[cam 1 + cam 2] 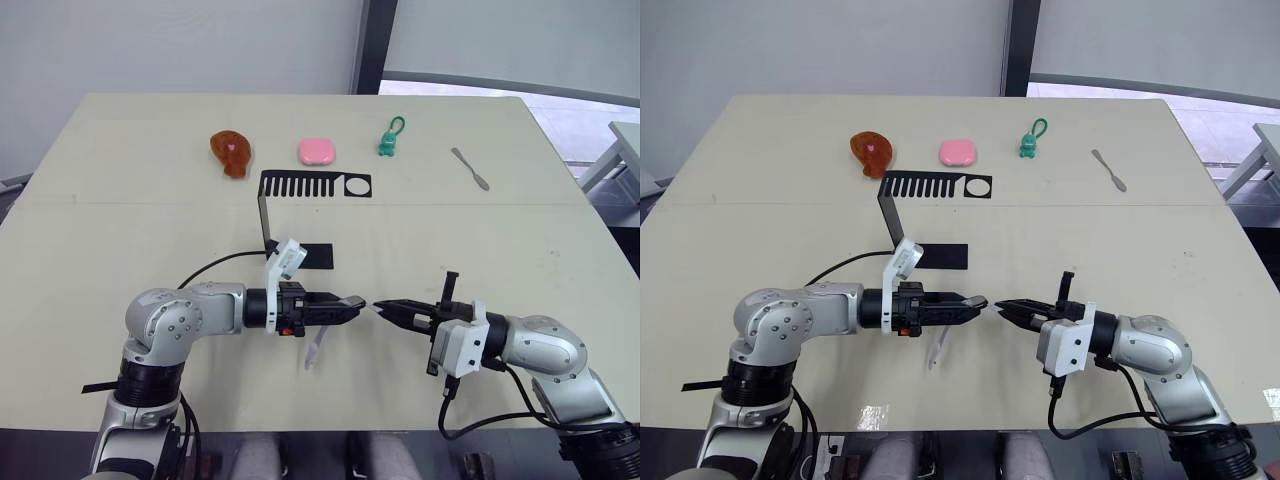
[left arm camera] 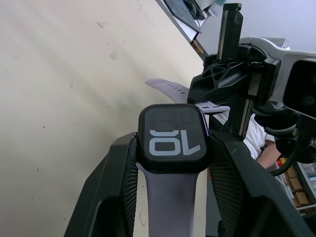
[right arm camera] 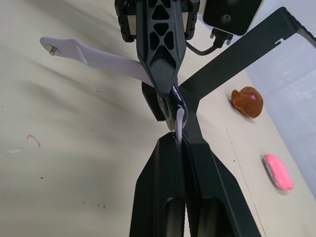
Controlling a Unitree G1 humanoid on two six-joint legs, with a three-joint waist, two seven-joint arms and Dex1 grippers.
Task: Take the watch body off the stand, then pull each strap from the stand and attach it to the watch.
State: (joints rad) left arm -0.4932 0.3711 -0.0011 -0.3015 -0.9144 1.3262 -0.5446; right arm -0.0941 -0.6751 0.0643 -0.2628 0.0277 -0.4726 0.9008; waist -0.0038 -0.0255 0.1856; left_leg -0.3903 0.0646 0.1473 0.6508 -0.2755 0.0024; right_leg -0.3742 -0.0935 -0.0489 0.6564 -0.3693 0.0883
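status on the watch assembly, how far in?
Done: the stand is bare, and the watch body, gripped by the left gripper, has one strap on. In hand: the right gripper pinches the second strap at the body's free edge. Left: seating that strap.

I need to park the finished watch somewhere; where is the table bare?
Bare tabletop lies on the robot's left of the black metal stand, below the brown drumstick toy, and on its right, below the grey spatula tool. The far row with the pink case and green keychain figure is crowded, as is the middle, where both grippers meet.
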